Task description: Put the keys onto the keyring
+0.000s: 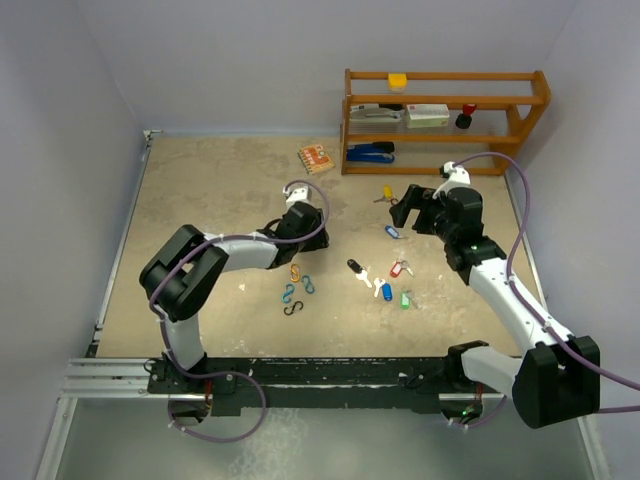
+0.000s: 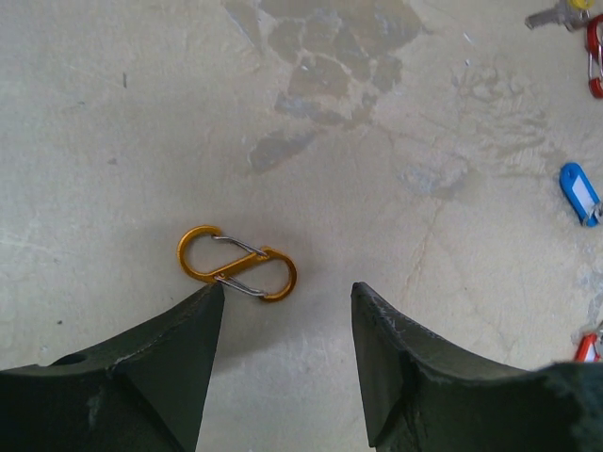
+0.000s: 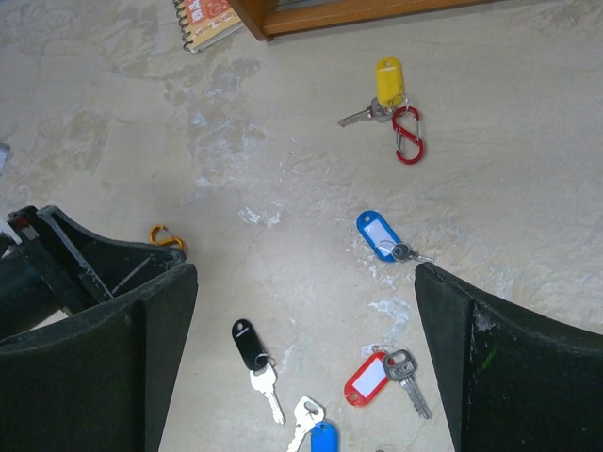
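Note:
Several keys with coloured tags lie on the table: yellow (image 3: 388,85), blue (image 3: 380,235), black (image 3: 250,344), red (image 3: 367,379), a second blue (image 3: 323,439) and green (image 1: 406,299). A red S-shaped clip keyring (image 3: 408,135) lies against the yellow key's ring. An orange S-clip (image 2: 237,264) lies flat just ahead of my left gripper's (image 2: 287,294) left fingertip, and that gripper is open over bare table. My right gripper (image 3: 306,273) is open wide above the keys, holding nothing.
Three more S-clips, blue (image 1: 309,284), teal (image 1: 288,292) and black (image 1: 292,307), lie below the orange one (image 1: 295,270). A wooden shelf (image 1: 445,105) with office items stands at the back right, a small notebook (image 1: 315,157) to its left. Walls enclose the table.

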